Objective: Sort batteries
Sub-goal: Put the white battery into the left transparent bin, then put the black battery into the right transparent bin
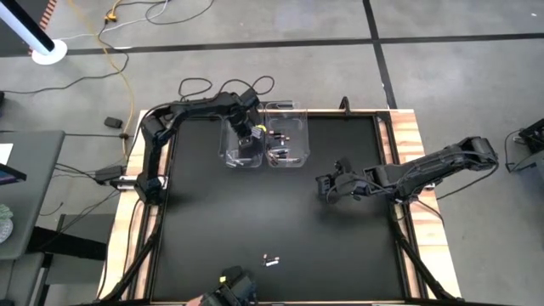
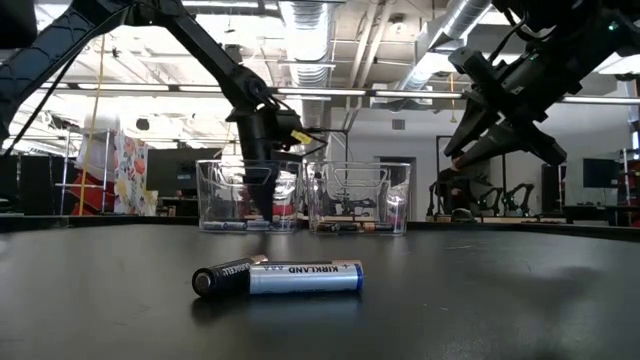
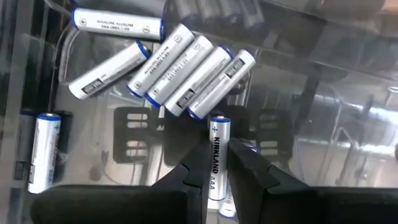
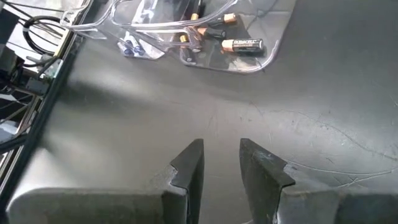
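Left gripper: you have it lowered into the left clear bin, fingers closed on one white Kirkland AAA battery, held upright just above the bin floor.
Risk, as a judgement: let go while the cell stands on end and it may topple against the bin wall or roll among its neighbours; lift out carelessly and a finger may catch the rim and shift the bin.

Left clear bin, contents: ahead of your fingers, a fan of white blue-capped batteries lying side by side; two more beyond them and one off to the side.

Right clear bin: touching the left bin; it holds dark batteries with copper ends.

Loose stock: one white battery and one dark battery lying together on the black table, well apart from both grippers.

Right gripper: waiting above bare table beside the bins, fingers parted, holding nothing.
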Robot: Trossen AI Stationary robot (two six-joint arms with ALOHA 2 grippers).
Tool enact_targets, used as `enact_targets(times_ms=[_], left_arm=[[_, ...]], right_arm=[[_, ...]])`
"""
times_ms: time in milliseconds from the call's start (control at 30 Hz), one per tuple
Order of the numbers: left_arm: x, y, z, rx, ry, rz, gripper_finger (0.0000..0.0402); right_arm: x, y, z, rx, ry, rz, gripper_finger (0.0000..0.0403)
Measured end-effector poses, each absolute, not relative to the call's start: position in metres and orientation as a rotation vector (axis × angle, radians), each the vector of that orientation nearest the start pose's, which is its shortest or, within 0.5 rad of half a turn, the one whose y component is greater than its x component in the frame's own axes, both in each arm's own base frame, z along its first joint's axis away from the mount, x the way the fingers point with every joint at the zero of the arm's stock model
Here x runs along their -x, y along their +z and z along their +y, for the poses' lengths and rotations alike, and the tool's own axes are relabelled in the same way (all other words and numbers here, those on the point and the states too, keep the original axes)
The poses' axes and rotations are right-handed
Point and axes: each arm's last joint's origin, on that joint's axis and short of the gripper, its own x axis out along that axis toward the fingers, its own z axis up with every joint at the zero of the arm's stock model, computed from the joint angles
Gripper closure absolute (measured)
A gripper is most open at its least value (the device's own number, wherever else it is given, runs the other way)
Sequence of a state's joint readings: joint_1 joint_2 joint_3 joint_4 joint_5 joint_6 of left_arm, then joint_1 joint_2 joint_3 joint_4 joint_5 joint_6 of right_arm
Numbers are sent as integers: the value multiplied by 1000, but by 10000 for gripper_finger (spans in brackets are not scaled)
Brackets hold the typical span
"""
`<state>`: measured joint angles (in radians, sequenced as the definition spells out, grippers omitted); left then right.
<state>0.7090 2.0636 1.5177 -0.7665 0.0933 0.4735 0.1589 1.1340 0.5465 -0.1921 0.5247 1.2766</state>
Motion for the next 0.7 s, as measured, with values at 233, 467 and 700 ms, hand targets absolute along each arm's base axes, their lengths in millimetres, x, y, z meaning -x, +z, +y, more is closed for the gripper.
enact_targets(times_ms=[233, 467, 700], left_arm=[[-314, 167, 266, 151, 257, 1277, 330], [-313, 171, 265, 147, 231, 1309, 281], [-317, 203, 268, 183, 242, 1326, 268]], right_arm=[[-211, 192, 19, -947, -747, 399, 281], [-211, 191, 19, -946, -748, 400, 281], [-211, 191, 19, -938, -748, 405, 281]])
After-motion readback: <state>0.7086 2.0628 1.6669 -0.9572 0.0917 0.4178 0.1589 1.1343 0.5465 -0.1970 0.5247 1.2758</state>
